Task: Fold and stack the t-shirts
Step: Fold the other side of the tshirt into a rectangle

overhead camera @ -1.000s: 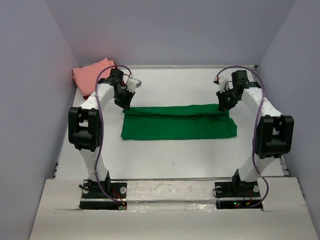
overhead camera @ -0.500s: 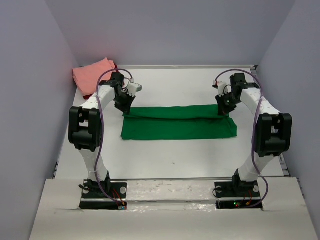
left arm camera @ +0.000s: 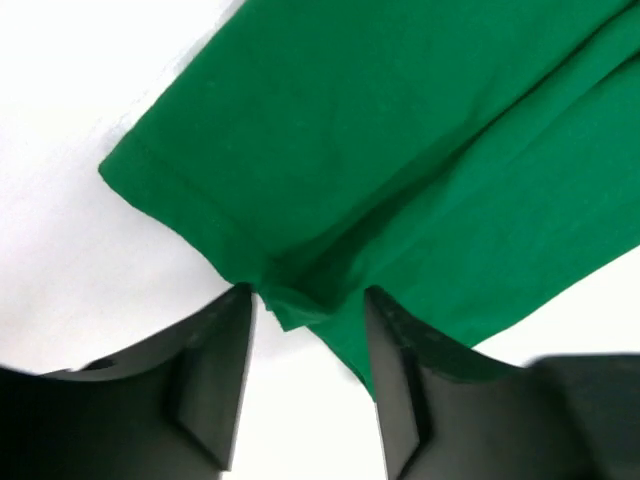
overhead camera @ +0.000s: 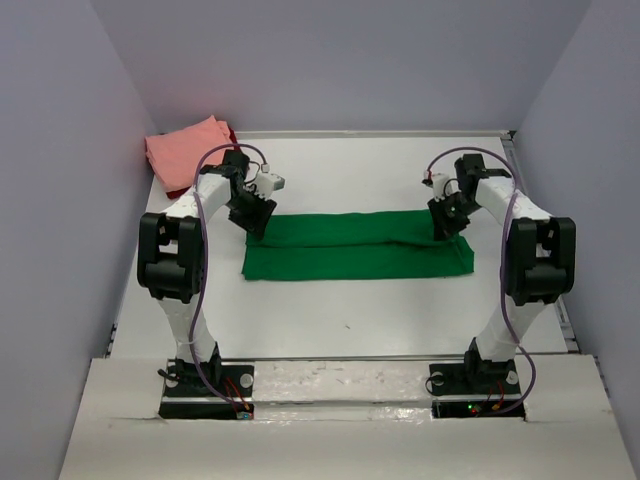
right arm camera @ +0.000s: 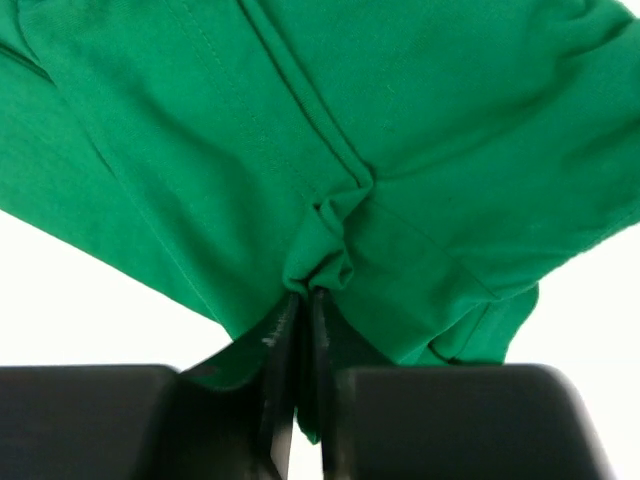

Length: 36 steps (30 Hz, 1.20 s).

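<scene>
A bright green t-shirt lies on the table as a long flat strip, its far edge folded over toward me. My left gripper is at the strip's far left corner. In the left wrist view it is open, with the green corner lying loose between the fingers. At the far right corner my right gripper is shut on a bunched pinch of green cloth, seen close at the jaws. A salmon pink t-shirt lies folded at the back left on a dark red one.
Grey walls close in the white table on the left, right and back. The arm bases stand at the near edge. The pink and red stack sits just behind the left arm.
Both grippers came slightly toward me and lower, laying the folded edge flat on the strip. The left jaws opened and released the corner. The right still pinches its corner.
</scene>
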Each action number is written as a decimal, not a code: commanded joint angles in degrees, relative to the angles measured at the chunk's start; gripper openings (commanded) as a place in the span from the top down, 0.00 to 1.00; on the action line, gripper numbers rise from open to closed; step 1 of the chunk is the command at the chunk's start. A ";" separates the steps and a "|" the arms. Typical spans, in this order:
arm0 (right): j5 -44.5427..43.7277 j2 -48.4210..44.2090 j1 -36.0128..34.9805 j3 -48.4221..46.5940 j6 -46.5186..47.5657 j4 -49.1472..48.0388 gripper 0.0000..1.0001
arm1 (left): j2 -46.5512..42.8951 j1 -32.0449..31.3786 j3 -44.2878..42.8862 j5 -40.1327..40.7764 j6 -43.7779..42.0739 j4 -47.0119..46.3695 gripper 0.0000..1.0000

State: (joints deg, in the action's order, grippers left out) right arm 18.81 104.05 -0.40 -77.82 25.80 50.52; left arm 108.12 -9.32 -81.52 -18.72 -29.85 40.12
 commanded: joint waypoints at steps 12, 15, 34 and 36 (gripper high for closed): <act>-0.79 2.65 -0.12 -1.19 -0.67 2.74 0.21 | -0.80 -0.43 -2.33 0.44 -0.30 3.56 0.01; -1.40 2.04 -0.12 -2.68 -0.67 3.52 0.08 | -0.98 -0.43 -6.01 0.97 -0.13 5.40 0.01; -12.47 0.10 -0.12 -26.42 -2.51 8.01 0.00 | -2.38 -1.22 -28.88 0.95 3.13 10.86 0.01; -14.14 -1.12 -0.12 -24.94 -2.34 9.06 0.00 | -2.64 -2.71 -27.65 3.33 2.95 9.90 0.01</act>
State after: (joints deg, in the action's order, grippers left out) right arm 10.66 105.73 -0.40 -102.61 24.38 57.91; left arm 108.07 -9.89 -110.56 -17.61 -27.92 49.58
